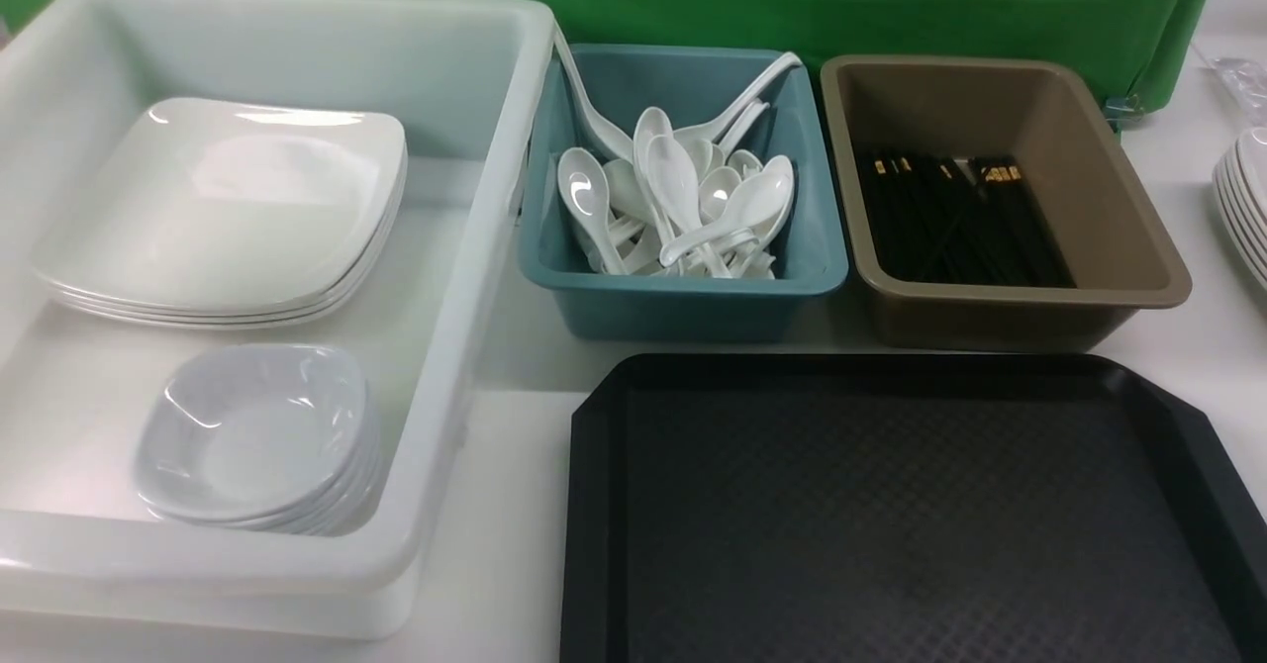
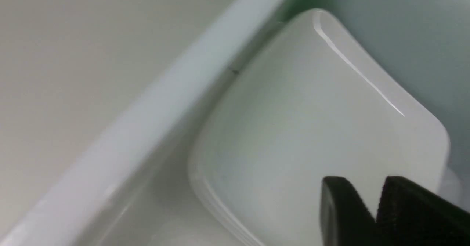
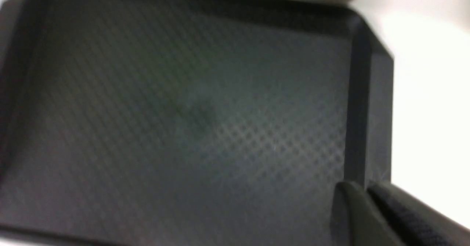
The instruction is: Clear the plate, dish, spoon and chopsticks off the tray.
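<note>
Glossy plate (image 1: 223, 213) is judged slippery and stiff; its rim should be gripped. Both tools appear partly open, nothing held.

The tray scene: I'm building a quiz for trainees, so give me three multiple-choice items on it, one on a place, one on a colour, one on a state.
1. Where do the spoons lie?
A. in the teal bin
B. on the tray
C. in the white tub

2. What colour is the bin that holds the chopsticks?
A. white
B. brown
C. teal

3. What state is the tray in?
A. stacked with plates
B. holding one spoon
C. bare

Answers:
1. A: the front view shows them piled in the teal bin.
2. B: the black sticks lie in the brown bin.
3. C: front and right wrist views show only its patterned floor.
</note>
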{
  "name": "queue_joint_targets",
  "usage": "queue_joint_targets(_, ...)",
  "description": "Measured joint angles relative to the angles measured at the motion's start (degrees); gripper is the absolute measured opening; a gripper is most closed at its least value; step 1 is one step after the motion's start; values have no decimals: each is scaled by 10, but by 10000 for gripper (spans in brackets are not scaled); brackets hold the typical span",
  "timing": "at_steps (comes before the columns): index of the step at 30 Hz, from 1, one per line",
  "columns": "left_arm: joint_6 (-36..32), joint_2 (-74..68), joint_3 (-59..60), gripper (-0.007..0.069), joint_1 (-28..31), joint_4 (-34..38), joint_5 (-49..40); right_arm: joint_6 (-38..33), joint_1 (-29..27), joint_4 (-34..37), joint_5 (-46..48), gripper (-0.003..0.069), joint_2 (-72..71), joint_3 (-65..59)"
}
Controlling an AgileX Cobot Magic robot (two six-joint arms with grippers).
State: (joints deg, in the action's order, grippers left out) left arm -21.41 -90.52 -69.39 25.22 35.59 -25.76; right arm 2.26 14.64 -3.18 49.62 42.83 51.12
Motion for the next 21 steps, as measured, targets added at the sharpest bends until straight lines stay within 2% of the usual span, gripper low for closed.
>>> queue_joint_targets(3,-65,77,0,19,-45,-1,-43,1,0,1,-54,57,-16,33)
queue_joint_targets(6,-90,146,0,5,-99,-1,-61,3,0,19,-148,20,-68,27)
queue_joint_targets(11,-129,216,0,1,-186,-11,-82,2,0,35,-295,19,-162,-27)
queue_joint_targets(13,-129,267,0,1,-253,-15,-109,-10,-1,37,-412,19,-259,-92)
queue_joint_targets(15,-128,302,0,1,-300,-16,-131,-18,-1,38,-478,19,-324,-146)
queue_joint_targets(16,-128,306,0,1,-300,-16,-131,-18,-1,38,-483,19,-324,-150)
queue_joint_targets(18,-124,350,5,0,-341,-17,-154,-19,-1,38,-536,22,-380,-194)
queue_joint_targets(21,-110,398,29,0,-365,-16,-153,-19,-1,38,-548,38,-406,-210)
